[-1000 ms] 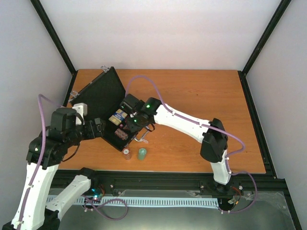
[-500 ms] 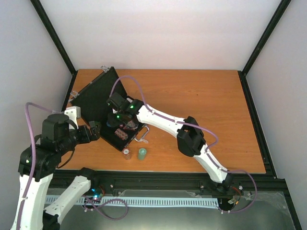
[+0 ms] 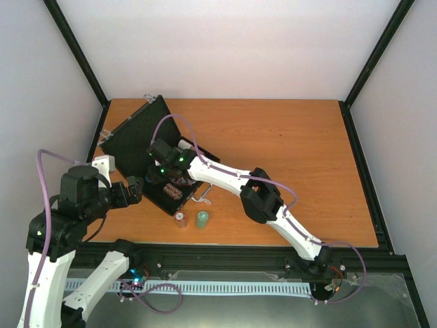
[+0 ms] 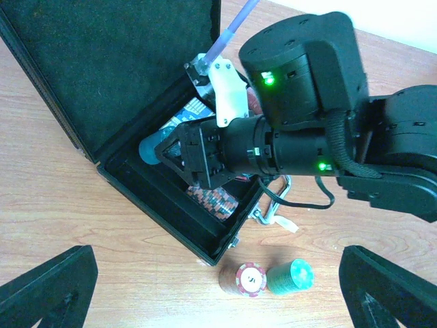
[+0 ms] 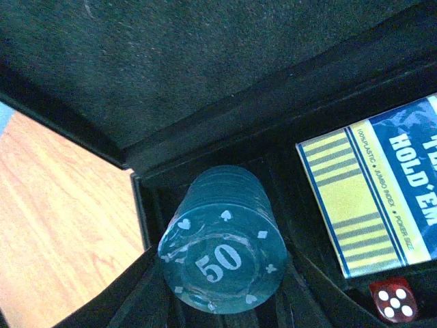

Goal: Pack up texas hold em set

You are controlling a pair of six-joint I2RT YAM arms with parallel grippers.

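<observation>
Inside the left end of the open black felt-lined case [image 3: 136, 137], centre-left of the overhead view, the right claw [image 5: 220, 301] was part-closed on a teal stack of poker chips marked 50 [image 5: 220, 256], beside the blue-and-yellow card deck [image 5: 382, 198]. Low in the left wrist view, the left claw [image 4: 217, 273] hung wide open, empty. Chips judged rigid, dense, slick-edged. Stack could shear apart, so best held across its sides at mid-length. A red-and-white chip stack [image 4: 250, 278] and a green chip stack [image 4: 293, 277] lay outside on the wooden surface [image 3: 293, 150].

Chip stack [image 5: 222, 239] in case [image 4: 102, 61] beside card deck [image 5: 382, 205], two stacks [image 4: 290, 277] before case
</observation>
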